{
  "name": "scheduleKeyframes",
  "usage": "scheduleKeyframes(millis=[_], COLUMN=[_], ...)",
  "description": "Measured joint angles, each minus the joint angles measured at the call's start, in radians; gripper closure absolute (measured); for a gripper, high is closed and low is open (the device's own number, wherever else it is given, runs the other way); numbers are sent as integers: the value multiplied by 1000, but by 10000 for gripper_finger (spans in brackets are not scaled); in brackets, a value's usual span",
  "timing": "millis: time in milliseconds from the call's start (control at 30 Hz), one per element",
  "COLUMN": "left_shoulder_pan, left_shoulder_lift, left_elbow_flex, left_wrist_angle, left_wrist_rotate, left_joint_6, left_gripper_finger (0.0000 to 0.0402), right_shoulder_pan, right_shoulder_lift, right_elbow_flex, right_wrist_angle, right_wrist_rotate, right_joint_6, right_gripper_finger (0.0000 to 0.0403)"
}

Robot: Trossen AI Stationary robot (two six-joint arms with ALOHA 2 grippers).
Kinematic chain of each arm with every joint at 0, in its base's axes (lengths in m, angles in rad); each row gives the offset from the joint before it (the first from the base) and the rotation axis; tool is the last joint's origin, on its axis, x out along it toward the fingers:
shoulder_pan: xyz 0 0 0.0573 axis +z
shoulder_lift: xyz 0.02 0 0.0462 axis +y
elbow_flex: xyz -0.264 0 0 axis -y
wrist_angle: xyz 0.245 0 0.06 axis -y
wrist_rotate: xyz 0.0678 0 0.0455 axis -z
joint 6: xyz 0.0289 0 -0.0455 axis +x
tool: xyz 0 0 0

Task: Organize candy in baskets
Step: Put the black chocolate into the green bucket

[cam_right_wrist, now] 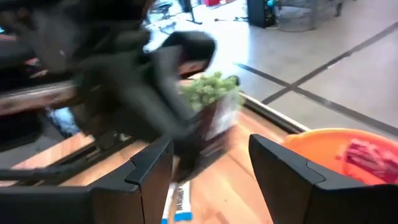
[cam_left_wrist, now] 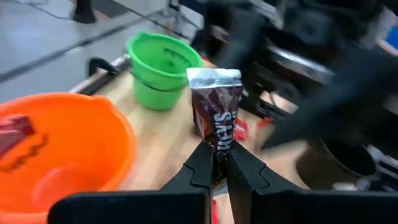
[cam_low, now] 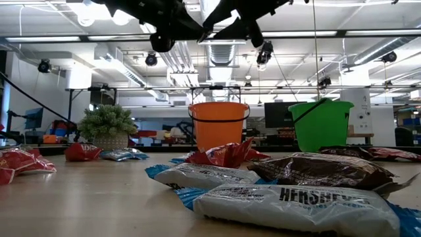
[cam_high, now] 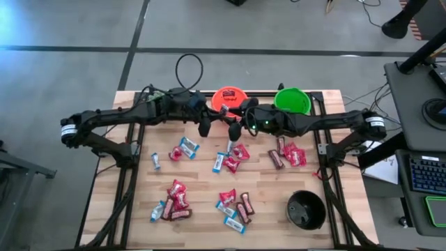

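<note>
Transfer step: brown bar aloft near orange basket (cam_high: 228, 97).
Left gripper (cam_left_wrist: 219, 163) clamped on dark brown bar (cam_left_wrist: 216, 114); right gripper (cam_right_wrist: 208, 163) open, empty. Next: right gripper takes bar, left releases.

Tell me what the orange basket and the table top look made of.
Orange basket: looks like smooth moulded plastic, with a soft sheen and a thick rolled rim. Table top: pale wooden planks, matt, with visible seams and grain.

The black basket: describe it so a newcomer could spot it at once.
Start from the wooden table and go to its near right corner, away from the orange basket and green basket along the far edge. The black basket stands there alone, the only dark one, with no candy visible inside.
</note>
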Motion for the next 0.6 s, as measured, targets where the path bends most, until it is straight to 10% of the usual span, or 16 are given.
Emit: scheduleKeyframes(millis=[600], left_shoulder_pan=[5], left_shoulder_lift=[-22], left_elbow_flex=[0], left_wrist_angle=[1], left_wrist_rotate=[-4], left_joint_6=[46], left_gripper_finger=[401], right_shoulder_pan=[0], right_shoulder_lift=[-26], right_elbow_flex=[-1], right_wrist_angle=[18], right_wrist_rotate=[-49], right_joint_6=[39], right_gripper_finger=[200])
